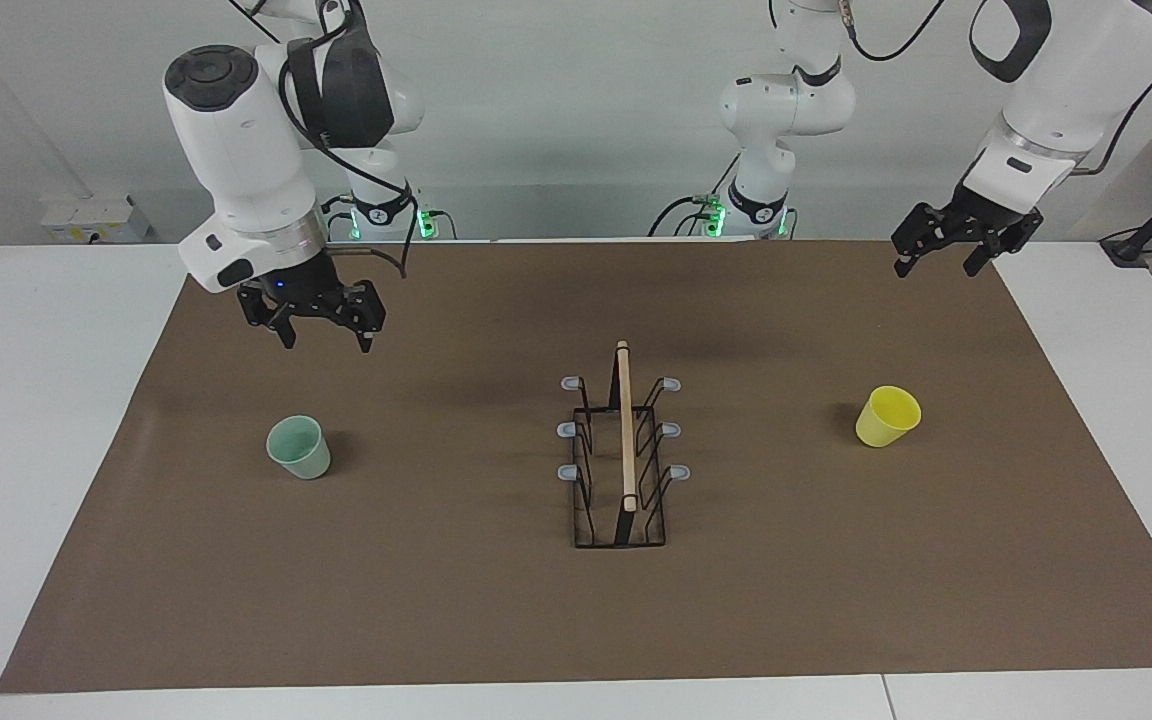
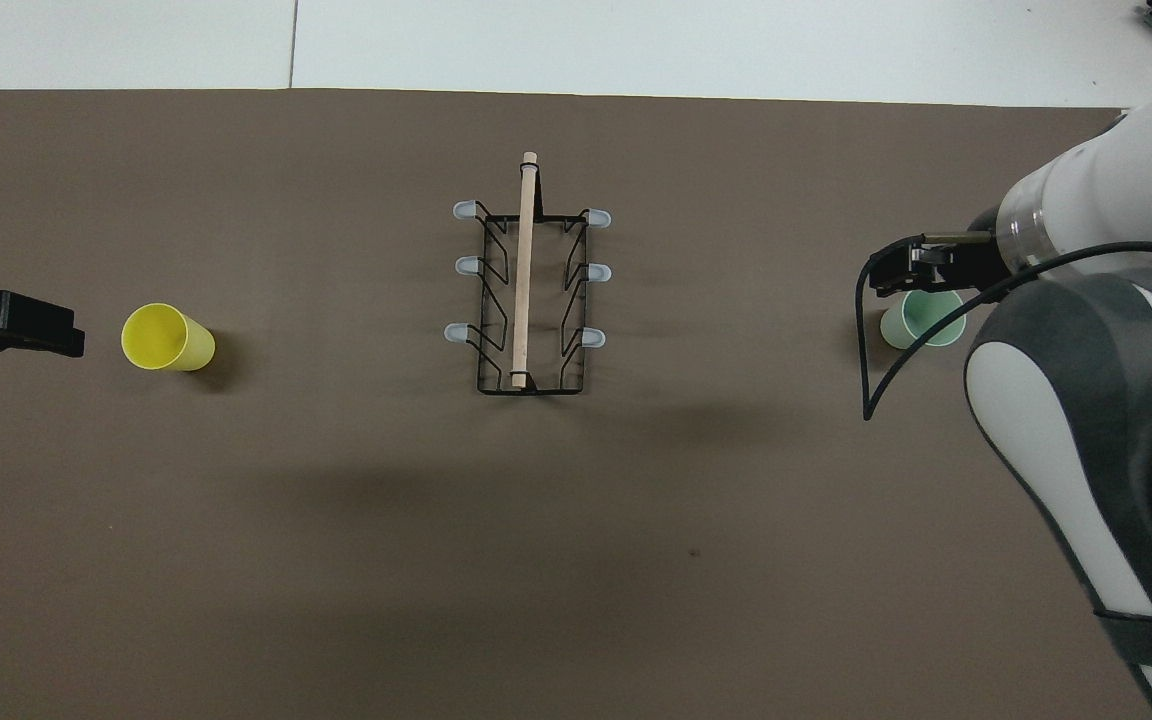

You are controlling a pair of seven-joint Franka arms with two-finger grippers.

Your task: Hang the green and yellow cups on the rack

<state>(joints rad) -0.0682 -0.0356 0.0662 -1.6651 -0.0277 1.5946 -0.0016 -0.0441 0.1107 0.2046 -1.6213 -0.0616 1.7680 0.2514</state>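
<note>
On mat: green cup, yellow cup, both empty.

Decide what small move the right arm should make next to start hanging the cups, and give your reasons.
Probably lower the right gripper straight down around the green cup. The gripper is open and raised over that upright cup, holding nothing, and no cup is on the rack yet. The left gripper hangs open near the yellow cup.

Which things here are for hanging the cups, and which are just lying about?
For the job:
- green cup, upright on the mat
- yellow cup, upright on the mat
- rack, between the cups, nothing on it
- right gripper, open, over the mat
- left gripper, open, over the mat

Lying about:
- brown mat
</note>
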